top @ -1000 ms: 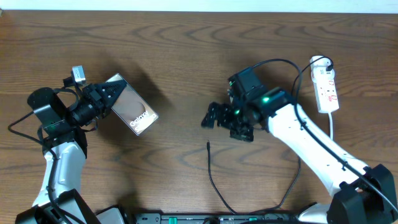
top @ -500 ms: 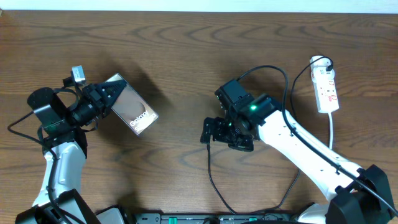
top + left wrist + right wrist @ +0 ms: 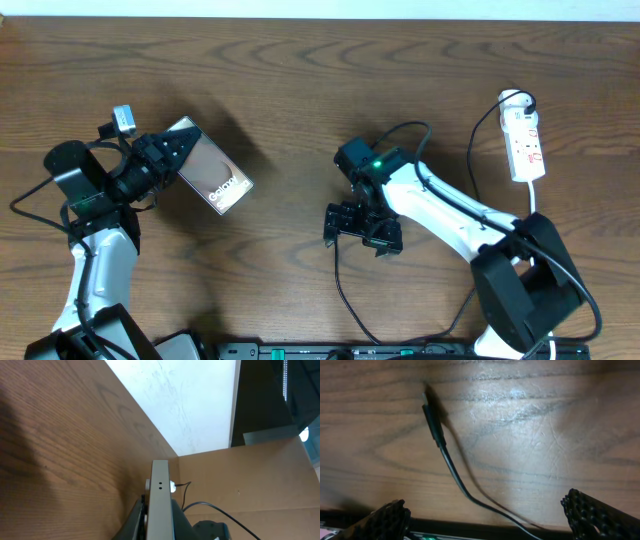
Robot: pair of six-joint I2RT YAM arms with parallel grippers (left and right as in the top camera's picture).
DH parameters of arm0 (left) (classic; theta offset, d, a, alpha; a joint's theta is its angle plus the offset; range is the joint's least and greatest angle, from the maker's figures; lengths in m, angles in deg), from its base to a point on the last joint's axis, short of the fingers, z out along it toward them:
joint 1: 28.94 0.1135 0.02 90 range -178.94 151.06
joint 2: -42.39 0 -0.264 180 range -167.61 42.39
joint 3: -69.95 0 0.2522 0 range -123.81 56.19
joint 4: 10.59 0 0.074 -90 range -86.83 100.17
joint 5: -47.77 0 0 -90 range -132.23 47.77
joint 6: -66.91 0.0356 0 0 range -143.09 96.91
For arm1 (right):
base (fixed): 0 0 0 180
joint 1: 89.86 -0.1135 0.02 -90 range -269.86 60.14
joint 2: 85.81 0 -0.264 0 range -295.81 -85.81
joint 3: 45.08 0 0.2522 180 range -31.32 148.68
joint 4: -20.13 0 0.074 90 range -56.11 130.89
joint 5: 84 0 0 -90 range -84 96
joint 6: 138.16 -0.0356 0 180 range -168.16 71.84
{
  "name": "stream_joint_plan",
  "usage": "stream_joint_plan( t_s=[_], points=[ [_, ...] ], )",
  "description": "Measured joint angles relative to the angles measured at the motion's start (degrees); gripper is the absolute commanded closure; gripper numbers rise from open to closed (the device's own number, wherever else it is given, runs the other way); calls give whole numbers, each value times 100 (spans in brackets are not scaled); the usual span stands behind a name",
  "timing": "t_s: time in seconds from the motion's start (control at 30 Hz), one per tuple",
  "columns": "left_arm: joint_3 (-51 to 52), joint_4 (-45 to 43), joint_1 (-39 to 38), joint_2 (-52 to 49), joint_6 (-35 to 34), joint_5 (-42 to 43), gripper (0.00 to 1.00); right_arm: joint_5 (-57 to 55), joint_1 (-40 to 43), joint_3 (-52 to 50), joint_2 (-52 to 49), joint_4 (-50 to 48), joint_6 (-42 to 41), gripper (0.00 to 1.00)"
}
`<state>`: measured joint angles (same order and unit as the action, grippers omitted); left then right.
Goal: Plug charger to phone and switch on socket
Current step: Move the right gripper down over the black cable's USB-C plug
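Pinkish-beige phone [image 3: 212, 178] was at the left of the table [image 3: 300, 80], lifted and tilted, one end pinched in the left gripper [image 3: 168, 152], whose jaws were clamped hard on it. The left wrist view showed only its thin edge [image 3: 160, 505]; I couldn't pick out the port there. Judgement: it's a rigid slab with glassy faces, so slippery and crack-prone. A clamp across the flat faces suits it, but it has to resist the plug-in push.

Mid-table, the right gripper [image 3: 362, 229] hung over the charger [image 3: 340, 285] with jaws spread fully wide and nothing held. In the right wrist view the connector tip [image 3: 432, 422] lay flat on the table between the two fingers [image 3: 387, 519], touching neither, and the cable trailed off toward the near edge. Judgement: the cable is light and limp. The only stiff part is the short moulded body behind the tip, so grab there, square, with the tip left protruding. It's thin and low, so it could roll or skid as the jaws close.

The white socket [image 3: 526, 135] lay far right, well apart from both grippers. It's probably light, so press its switch straight down or it may skate.
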<state>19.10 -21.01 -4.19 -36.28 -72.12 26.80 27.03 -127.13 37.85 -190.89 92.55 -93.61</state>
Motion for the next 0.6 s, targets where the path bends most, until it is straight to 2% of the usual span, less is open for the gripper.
stream_joint_plan(
  t_s=[0.6],
  points=[
    [0, 0, 0, 0, 0, 0, 92, -7, -92, 208, -387, -92, 184, 1]
  ],
)
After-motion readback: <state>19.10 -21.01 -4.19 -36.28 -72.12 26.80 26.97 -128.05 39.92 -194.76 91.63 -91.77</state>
